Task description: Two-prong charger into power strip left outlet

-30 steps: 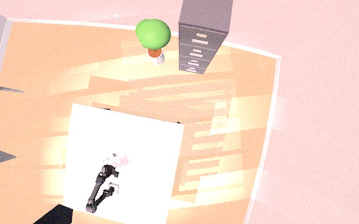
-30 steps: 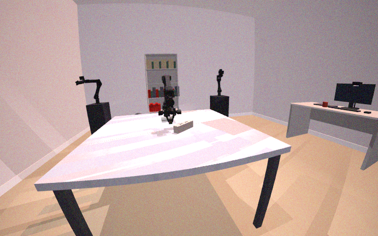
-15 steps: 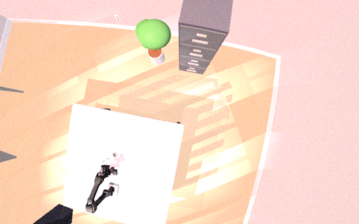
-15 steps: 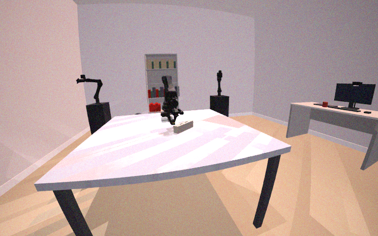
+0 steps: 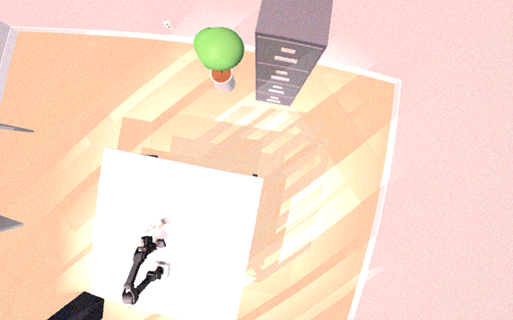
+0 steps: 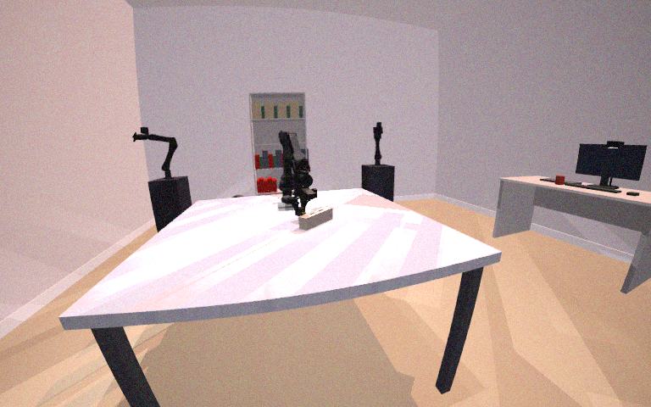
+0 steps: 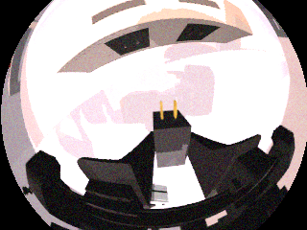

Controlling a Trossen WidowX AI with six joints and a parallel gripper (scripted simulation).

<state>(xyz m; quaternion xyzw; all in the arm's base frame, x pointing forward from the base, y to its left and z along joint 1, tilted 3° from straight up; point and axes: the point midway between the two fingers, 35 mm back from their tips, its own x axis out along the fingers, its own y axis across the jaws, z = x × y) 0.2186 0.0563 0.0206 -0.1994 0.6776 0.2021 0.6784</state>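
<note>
My gripper (image 7: 167, 133) (image 6: 301, 208) (image 5: 161, 243) is shut on the dark two-prong charger (image 7: 172, 136). In the wrist view its two gold prongs (image 7: 168, 110) point forward, towards the pale power strip (image 7: 163, 22) (image 6: 315, 216). The strip lies on the white table (image 6: 240, 268) (image 5: 215, 252) just ahead of the prongs and apart from them. Two dark outlet openings (image 7: 130, 41) (image 7: 199, 31) show on it side by side. In the exterior view the gripper hangs low over the strip's left end. The charger is too small to make out in the top and exterior views.
Two other arms stand on dark pedestals (image 6: 169, 197) (image 6: 377, 180) behind the table. A bookshelf (image 6: 277, 139) is at the back wall. A desk with a monitor (image 6: 610, 163) stands at the right. A filing cabinet (image 5: 290, 45) and a potted plant (image 5: 218, 50) stand farther off.
</note>
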